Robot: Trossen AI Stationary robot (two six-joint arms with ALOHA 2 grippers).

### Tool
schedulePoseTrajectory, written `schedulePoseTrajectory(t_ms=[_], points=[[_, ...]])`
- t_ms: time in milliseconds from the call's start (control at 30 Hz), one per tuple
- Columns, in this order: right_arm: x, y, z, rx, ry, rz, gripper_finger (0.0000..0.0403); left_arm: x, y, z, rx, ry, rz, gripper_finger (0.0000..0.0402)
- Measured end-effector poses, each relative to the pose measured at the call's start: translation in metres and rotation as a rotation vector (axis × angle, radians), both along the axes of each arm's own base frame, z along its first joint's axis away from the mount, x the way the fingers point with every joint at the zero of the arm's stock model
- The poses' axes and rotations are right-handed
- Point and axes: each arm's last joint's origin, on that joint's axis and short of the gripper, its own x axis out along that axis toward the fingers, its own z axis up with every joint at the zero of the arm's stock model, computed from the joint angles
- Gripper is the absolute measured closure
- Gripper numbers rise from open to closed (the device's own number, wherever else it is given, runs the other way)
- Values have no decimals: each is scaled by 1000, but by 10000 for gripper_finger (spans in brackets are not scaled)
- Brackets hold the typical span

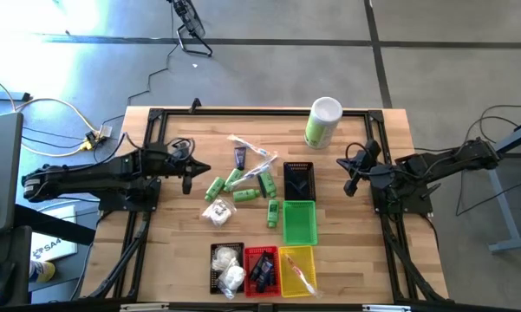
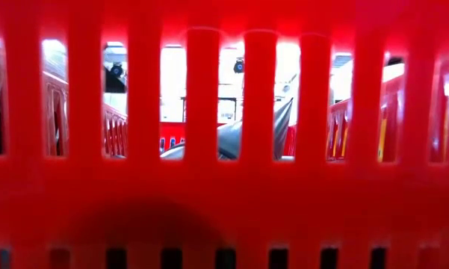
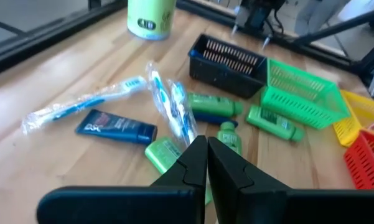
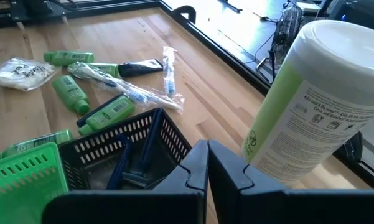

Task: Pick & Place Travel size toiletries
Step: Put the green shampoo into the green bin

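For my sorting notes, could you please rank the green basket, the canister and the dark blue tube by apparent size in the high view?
1. Green basket, largest.
2. Canister, upright, with more of its side than its top showing from above.
3. Dark blue tube, clearly smallest.

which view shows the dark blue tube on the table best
The left wrist view: the dark blue tube lies close and unblocked, its label showing. The high view shows it small, above the green bottles. The right wrist view shows it far off. The low view shows only a red basket wall.
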Motion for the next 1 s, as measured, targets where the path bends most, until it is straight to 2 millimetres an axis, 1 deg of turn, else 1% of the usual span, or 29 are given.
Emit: schedulePoseTrajectory(t_ms=[233,300,500,767,1000], points=[[0,0,0,0,-1,0,401,10,2,-10,-22,72,-8,390],[0,0,0,2,-6,0,401,14,1,-9,-18,58,-20,390],[1,0,1,5,-16,0,401,25,-12,-2,47,-23,-122,390],[1,0,1,7,-18,-1,401,34,-30,1,169,-66,-128,390],[1,0,1,7,-18,-1,401,38,-33,1,192,-51,-121,390]])
